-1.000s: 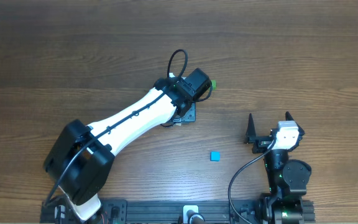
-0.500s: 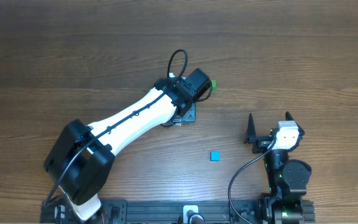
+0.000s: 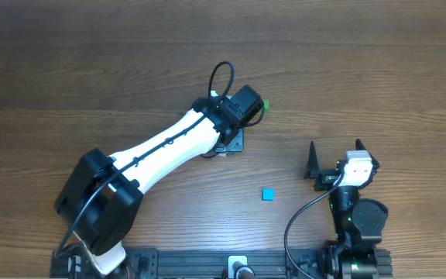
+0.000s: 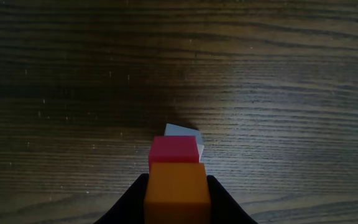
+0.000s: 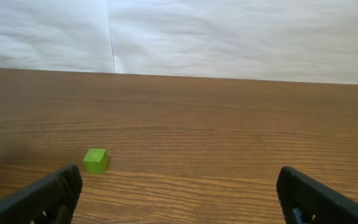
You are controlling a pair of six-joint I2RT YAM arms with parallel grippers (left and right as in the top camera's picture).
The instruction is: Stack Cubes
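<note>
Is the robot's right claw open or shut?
Open. The right gripper shows its two fingers far apart, with only bare table between them.

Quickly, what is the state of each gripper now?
Left gripper: closed on the orange cube.
Right gripper: open, holding nothing.

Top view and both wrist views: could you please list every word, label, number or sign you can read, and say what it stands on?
None can be read.
The orange cube, red cube, pale cube, green cube and blue cube have plain faces.
No legible print shows on the left arm, the right arm or the table.
</note>
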